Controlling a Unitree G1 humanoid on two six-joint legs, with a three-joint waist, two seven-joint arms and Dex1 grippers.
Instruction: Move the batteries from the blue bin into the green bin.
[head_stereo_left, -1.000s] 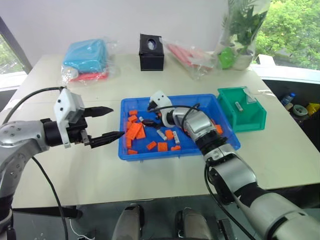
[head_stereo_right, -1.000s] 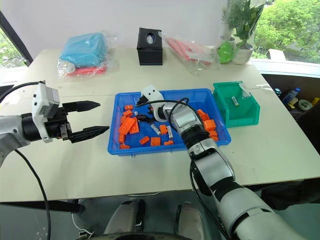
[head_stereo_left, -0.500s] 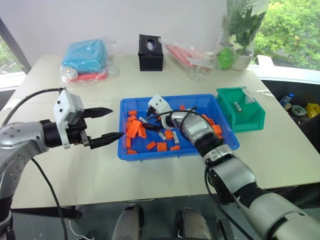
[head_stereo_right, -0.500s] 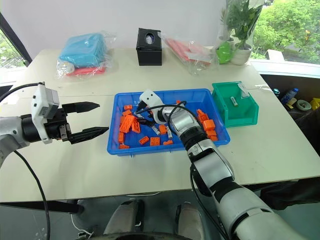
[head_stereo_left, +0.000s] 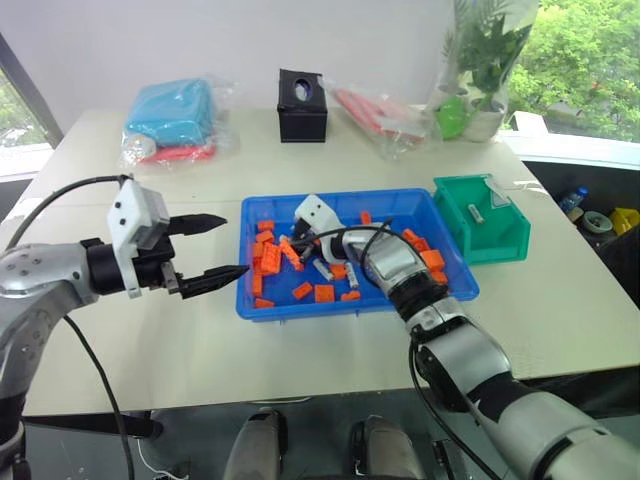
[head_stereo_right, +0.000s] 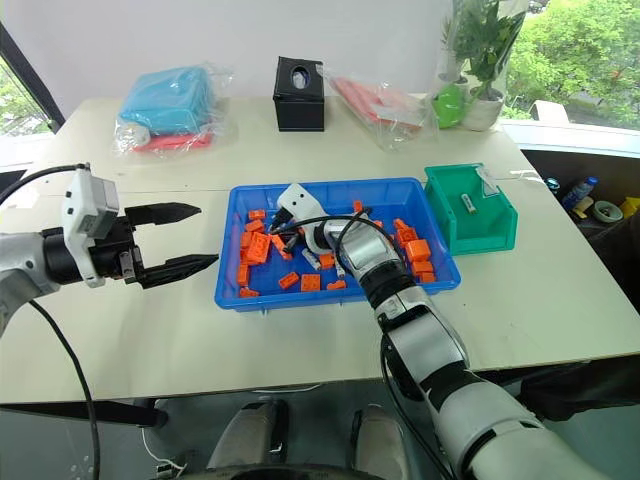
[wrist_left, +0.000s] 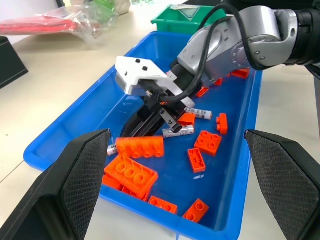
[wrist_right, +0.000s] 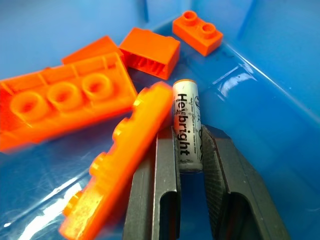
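Observation:
The blue bin (head_stereo_left: 340, 310) lies mid-table with several orange blocks (head_stereo_left: 325, 293) and batteries (wrist_left: 200, 113) scattered in it. My right gripper (head_stereo_left: 290, 246) is low in the bin's left half. It is shut on a silver battery (wrist_right: 187, 125), which sits lengthwise between the two fingers (wrist_right: 162, 190). A long orange block (wrist_right: 120, 155) leans against one finger. The green bin (head_stereo_left: 497, 240) stands just right of the blue bin, with one battery (head_stereo_left: 477, 212) inside. My left gripper (head_stereo_left: 235, 243) hangs open over the table left of the blue bin, holding nothing.
A black box (head_stereo_left: 303, 105) stands at the back of the table. Around it are a light blue bundle in plastic (head_stereo_left: 172, 115), a red bundle in plastic (head_stereo_left: 375, 112) and a plant pot (head_stereo_left: 470, 110). Bare table surrounds the bins.
My right gripper has gone from open to shut on a battery in the blue bin. Orange blocks beside it have shifted a little. The left arm has stayed still.

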